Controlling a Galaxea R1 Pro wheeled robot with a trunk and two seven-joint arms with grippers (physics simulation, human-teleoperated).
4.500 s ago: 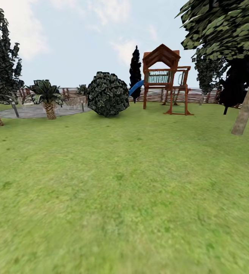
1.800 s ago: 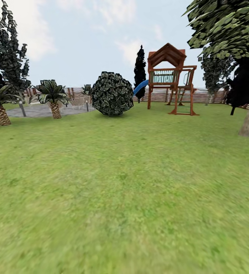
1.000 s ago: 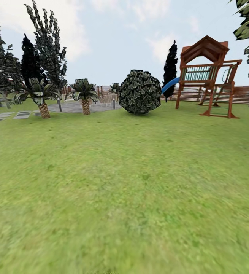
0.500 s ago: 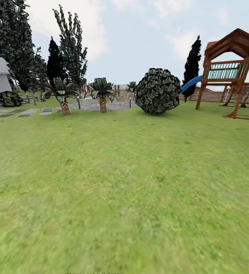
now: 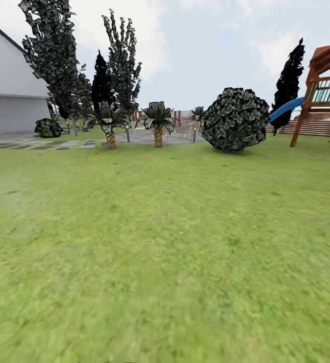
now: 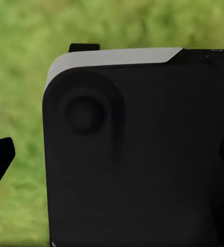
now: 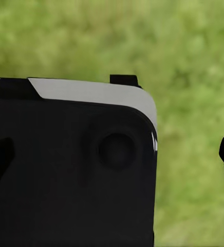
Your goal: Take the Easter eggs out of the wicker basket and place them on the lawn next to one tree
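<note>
Head view: open lawn [image 5: 165, 242], ball-shaped bush [image 5: 235, 119], two palms [image 5: 157, 121] by a grey paved circle [image 5: 149, 137], tall trees [image 5: 59, 60] at left, playset [image 5: 326, 85] at right, grey building [image 5: 8, 96]. Wrist views: blurred grass behind a black robot body panel [image 6: 137, 154]; dark finger tips at frame edges, gripper opening cannot be judged.

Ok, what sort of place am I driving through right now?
Most likely a fenced back garden: a wide mottled green lawn, a wooden playset with a blue slide, a round ball-shaped dark leafy bush, small scaly-trunked palms by a grey paved circle, and a white building.
</note>
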